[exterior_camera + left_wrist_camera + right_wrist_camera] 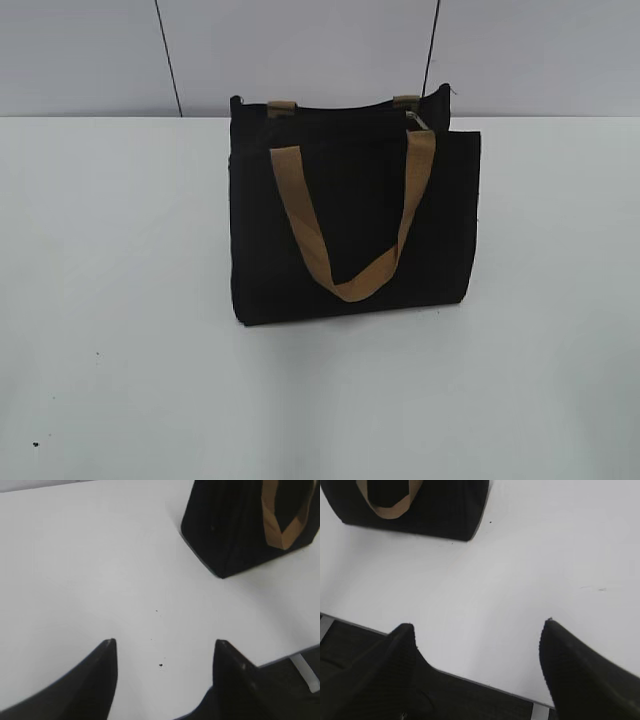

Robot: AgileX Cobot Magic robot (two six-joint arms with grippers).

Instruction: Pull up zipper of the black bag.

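Observation:
The black bag (350,215) stands upright on the white table, with a tan loop handle (350,285) hanging down its front. The zipper line runs along its top edge; a small silvery pull tab (416,121) shows at the top right. The bag also shows at the top right of the left wrist view (235,530) and the top left of the right wrist view (440,510). My left gripper (164,645) is open and empty over bare table, well short of the bag. My right gripper (477,627) is open and empty above the table's front edge. Neither arm shows in the exterior view.
The white table (130,300) stretches around the bag. A grey panelled wall (300,50) stands behind it. Small dark specks (160,665) lie on the table between the left jaws. The table's front edge (485,682) runs below the right jaws.

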